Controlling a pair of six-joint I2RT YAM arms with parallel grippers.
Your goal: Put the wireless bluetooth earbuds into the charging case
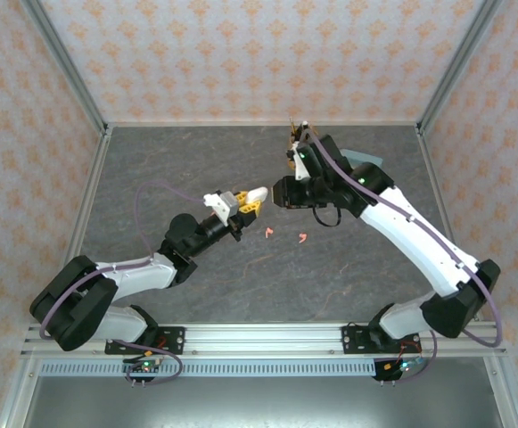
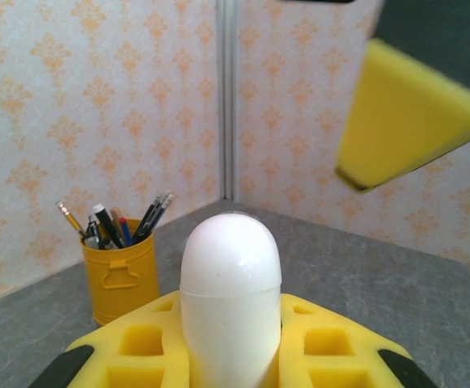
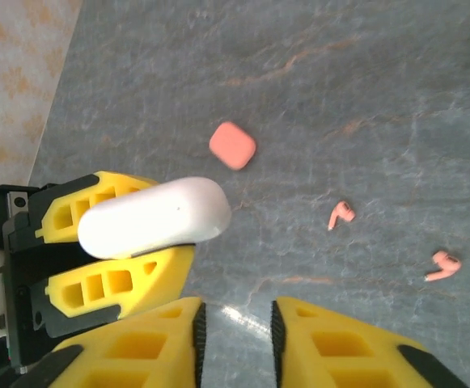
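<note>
- My left gripper is clenched on a glossy white pebble-shaped plastic charging case, lid closed, held up off the grey stone-patterned tabletop.
- My right gripper hangs close by, yellow fingers parted, nothing between them.
- One tiny salmon-pink hooked plastic earbud lies loose on the tabletop; a second pink earbud lies near it, not touching.
- A small salmon-pink rounded case lies flat and closed on the tabletop.
- A yellow metal cup of pens and pencils stands upright by the back wall.

two earbuds on table, case nearby — not touching
</note>
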